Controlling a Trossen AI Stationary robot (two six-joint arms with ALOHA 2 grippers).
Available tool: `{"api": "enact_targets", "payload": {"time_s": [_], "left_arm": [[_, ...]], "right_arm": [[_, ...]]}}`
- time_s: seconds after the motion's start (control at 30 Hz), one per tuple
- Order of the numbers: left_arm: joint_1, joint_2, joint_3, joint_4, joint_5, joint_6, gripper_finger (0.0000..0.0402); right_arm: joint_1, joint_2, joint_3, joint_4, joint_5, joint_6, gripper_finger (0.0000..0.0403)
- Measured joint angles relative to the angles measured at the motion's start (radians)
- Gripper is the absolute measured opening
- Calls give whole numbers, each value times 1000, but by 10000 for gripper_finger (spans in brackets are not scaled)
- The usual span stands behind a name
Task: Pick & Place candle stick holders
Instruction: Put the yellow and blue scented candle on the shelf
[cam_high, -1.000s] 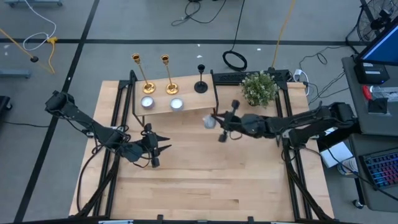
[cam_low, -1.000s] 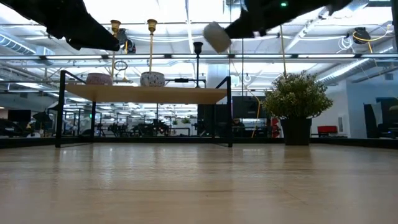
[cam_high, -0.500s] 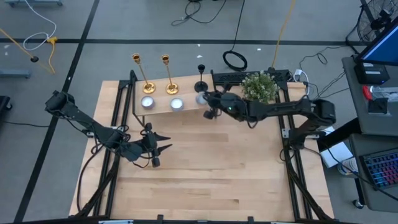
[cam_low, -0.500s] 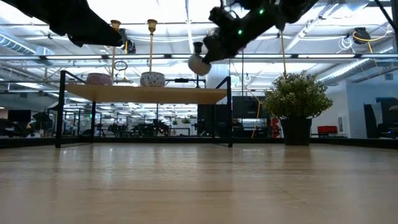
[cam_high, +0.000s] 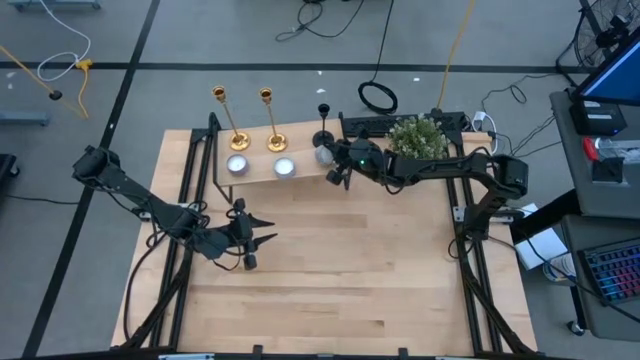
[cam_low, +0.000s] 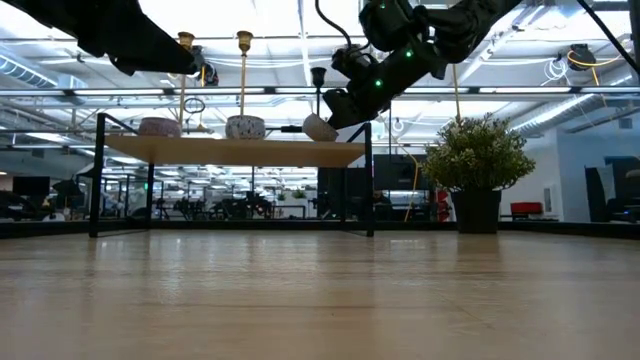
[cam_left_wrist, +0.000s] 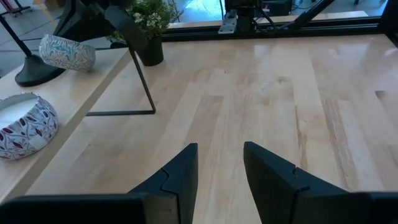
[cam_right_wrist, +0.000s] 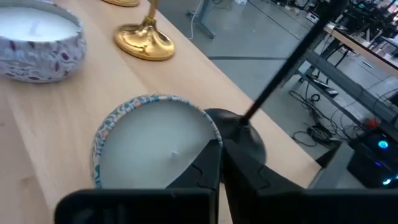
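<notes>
The right gripper (cam_high: 334, 163) reaches over the right end of the raised wooden shelf (cam_high: 262, 175), its fingers clamped on the rim of a patterned tin candle (cam_high: 324, 156). From above, the candle is only a pale blob beside the black candle stick holder (cam_high: 323, 131). The right wrist view shows more: the candle (cam_right_wrist: 155, 149) has a blue-and-orange patterned rim and white wax, and the dark fingers (cam_right_wrist: 205, 171) pinch its edge right next to the black holder's round base (cam_right_wrist: 244, 138), whose thin stem slants away. The low view shows the candle (cam_low: 319, 127) tilted and just above the shelf top (cam_low: 235, 150); whether it touches the wood cannot be told.

The two gold candle stick holders (cam_high: 225, 120) (cam_high: 271, 120) stand upright along the shelf's back edge, left of the black one. The low view shows their stems (cam_low: 186, 75) (cam_low: 243, 72) rising well above two more tin candles (cam_low: 159, 126) (cam_low: 245, 126), which sit in front of them. One gold base (cam_right_wrist: 144, 42) appears in the right wrist view too.

The left gripper (cam_high: 252, 241) hangs over the bare table (cam_high: 340, 290), well apart from the shelf. Its wrist view shows the fingers (cam_left_wrist: 177, 177) spread and holding nothing, with a potted plant (cam_left_wrist: 148, 18) beyond the shelf leg
</notes>
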Motion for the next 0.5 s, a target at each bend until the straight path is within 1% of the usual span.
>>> {"api": "enact_targets", "payload": {"time_s": [0.17, 0.5], "left_arm": [[0, 0, 0, -1, 0, 5, 136], [0, 0, 0, -4, 2, 5, 136]], "right_arm": [[0, 0, -1, 1, 2, -1, 13], [0, 3, -3, 13, -1, -8, 74]]}}
